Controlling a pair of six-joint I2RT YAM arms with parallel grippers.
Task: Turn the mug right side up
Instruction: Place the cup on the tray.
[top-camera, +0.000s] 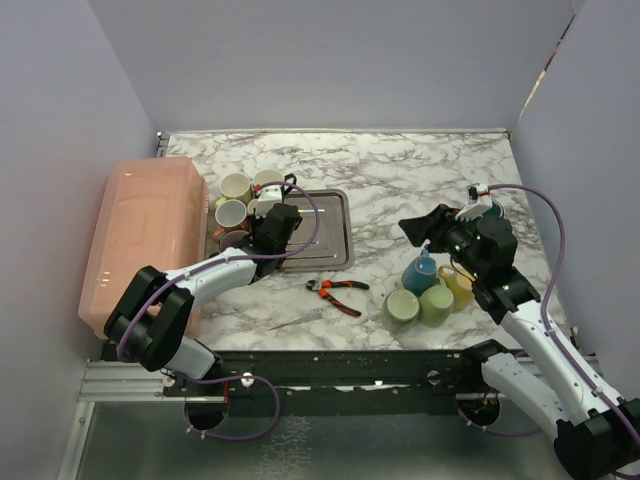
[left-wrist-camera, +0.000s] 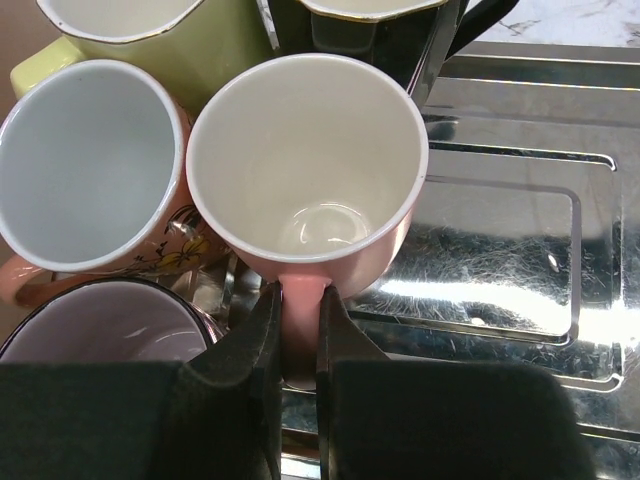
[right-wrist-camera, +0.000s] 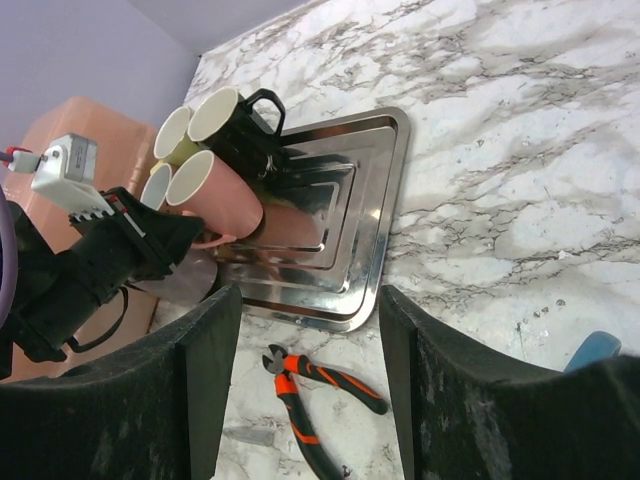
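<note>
The pink mug (left-wrist-camera: 305, 160) with a cream inside stands mouth up on the left part of the steel tray (left-wrist-camera: 520, 250), pressed against other upright mugs. My left gripper (left-wrist-camera: 298, 295) is shut on its pink handle, one finger on each side. In the top view this gripper (top-camera: 272, 228) sits at the tray's left edge, with the mug (top-camera: 262, 206) just beyond it. From the right wrist view the mug (right-wrist-camera: 215, 190) shows beside a black mug (right-wrist-camera: 240, 125). My right gripper (right-wrist-camera: 305, 300) hangs open and empty above the table, far right of the tray (top-camera: 330, 235).
Upright mugs (top-camera: 236, 187) crowd the tray's left side next to a pink lidded bin (top-camera: 145, 235). Orange-handled pliers (top-camera: 337, 291) lie in front of the tray. A cluster of green, yellow and blue mugs (top-camera: 420, 300) stands under the right arm.
</note>
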